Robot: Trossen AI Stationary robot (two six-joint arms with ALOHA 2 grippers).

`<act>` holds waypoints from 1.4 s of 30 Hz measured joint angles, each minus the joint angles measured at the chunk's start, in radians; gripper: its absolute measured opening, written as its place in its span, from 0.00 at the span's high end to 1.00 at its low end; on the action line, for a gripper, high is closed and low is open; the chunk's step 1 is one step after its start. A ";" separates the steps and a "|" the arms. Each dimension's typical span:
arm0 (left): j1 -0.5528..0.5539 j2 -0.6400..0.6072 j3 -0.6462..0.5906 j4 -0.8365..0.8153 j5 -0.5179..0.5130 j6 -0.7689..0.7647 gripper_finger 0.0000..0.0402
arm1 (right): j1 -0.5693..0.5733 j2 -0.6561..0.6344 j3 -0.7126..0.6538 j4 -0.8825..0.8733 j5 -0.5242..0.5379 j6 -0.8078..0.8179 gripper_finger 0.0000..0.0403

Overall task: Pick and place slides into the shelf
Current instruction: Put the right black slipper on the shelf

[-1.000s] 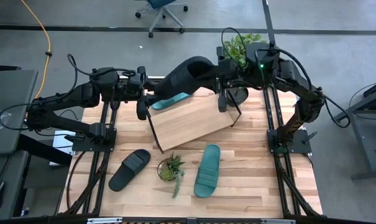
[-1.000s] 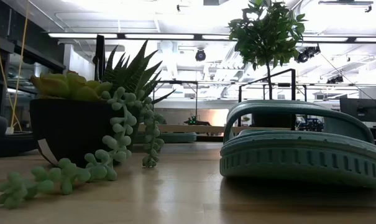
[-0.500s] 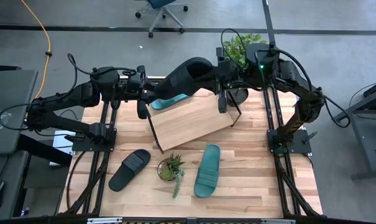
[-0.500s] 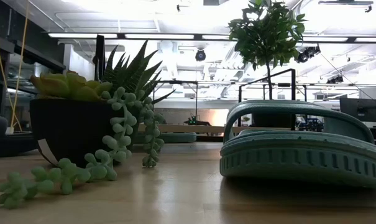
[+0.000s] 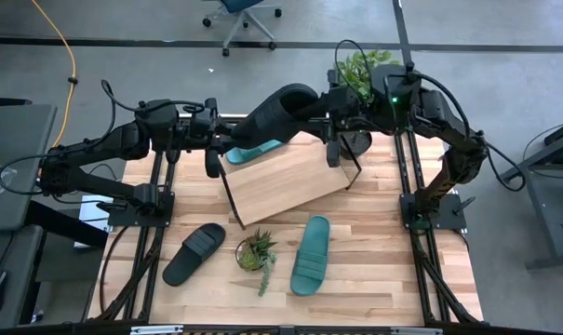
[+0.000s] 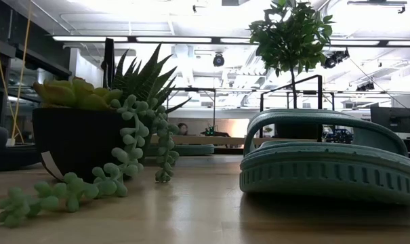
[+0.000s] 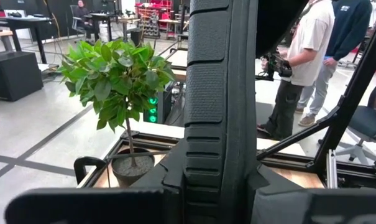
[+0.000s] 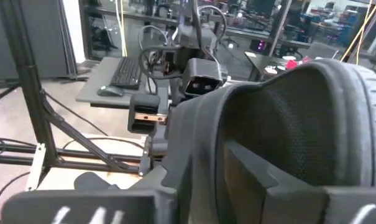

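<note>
Barely anything moving since earlier: black slide [image 5: 279, 109] hanging between both grippers above shelf [image 5: 286, 177].
Right gripper [image 5: 326, 110] opening to let go and left gripper [image 5: 227, 140] clamping it; advising lowering level beside teal slide [image 5: 257, 150].

black slide sole [image 7: 214, 106] close up, potted tree [image 7: 116, 81], standing person [image 7: 302, 62]
</note>
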 joint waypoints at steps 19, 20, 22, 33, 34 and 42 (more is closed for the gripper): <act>-0.002 -0.028 0.037 -0.309 0.021 0.046 0.86 | 0.000 -0.136 0.001 -0.118 0.084 0.137 0.77; -0.001 -0.027 0.055 -0.339 0.021 0.056 0.85 | 0.000 -0.136 0.001 -0.143 0.070 0.157 0.77; -0.001 -0.026 0.091 -0.406 0.021 0.078 0.85 | 0.000 -0.126 0.001 -0.181 0.042 0.200 0.77; -0.001 0.002 0.283 -0.723 0.026 0.132 0.86 | 0.000 -0.074 0.000 -0.248 -0.062 0.259 0.77; -0.001 0.010 0.290 -0.755 0.026 0.134 0.86 | 0.000 -0.072 0.000 -0.252 -0.070 0.260 0.77; -0.001 0.086 0.298 -0.837 0.088 0.165 0.87 | 0.000 -0.028 0.000 -0.291 -0.133 0.325 0.69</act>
